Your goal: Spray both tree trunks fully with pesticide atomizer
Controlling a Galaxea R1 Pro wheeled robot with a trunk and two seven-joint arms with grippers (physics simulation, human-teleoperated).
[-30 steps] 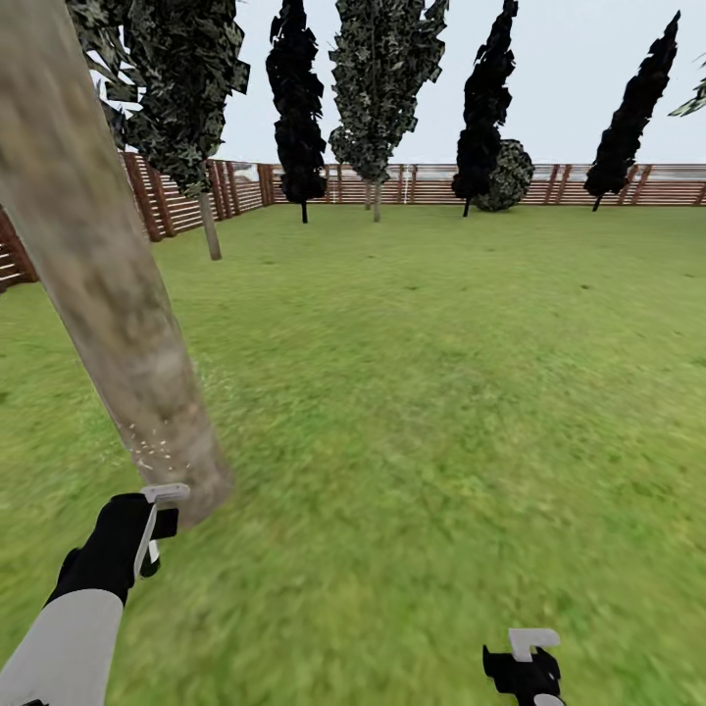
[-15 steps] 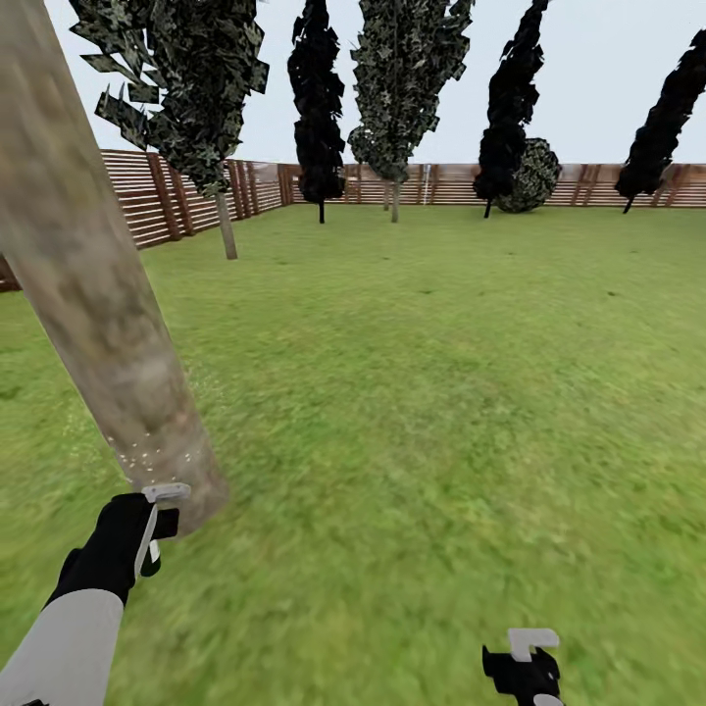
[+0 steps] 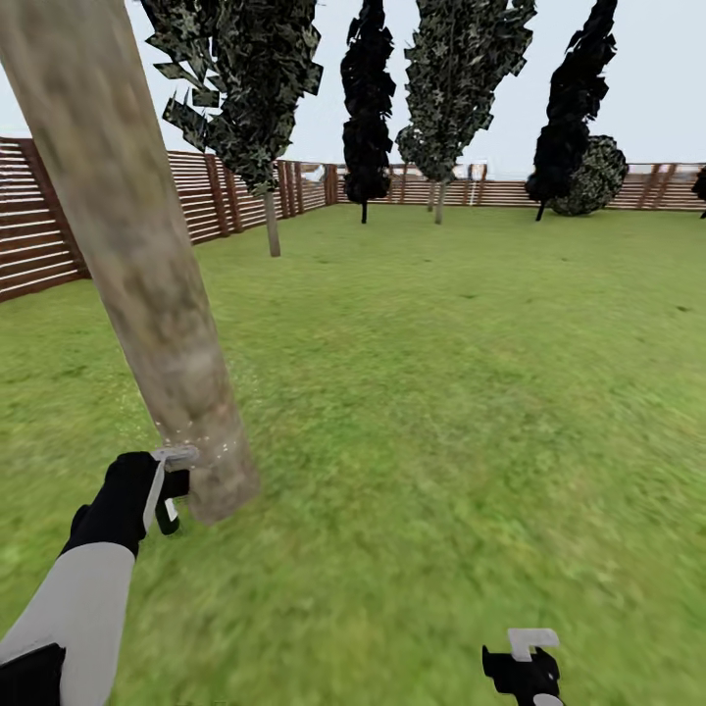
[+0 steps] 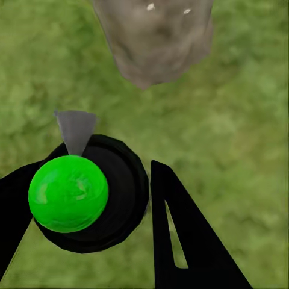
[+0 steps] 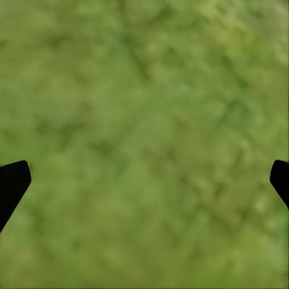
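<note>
Spraying is under way at the first of both trees, by the look of it. The left gripper (image 3: 169, 487) is clamping the pesticide atomizer (image 4: 90, 192) (dark body, green top from the wrist camera) with its grey nozzle aimed at the tree trunk (image 3: 147, 265) just ahead of the fingertips; pale specks are dotting the bark above it. The right gripper (image 5: 144, 180) is hanging spread and empty over lawn (image 3: 471, 392). I'm judging pickup done, coverage partial, the second tree remaining.
</note>
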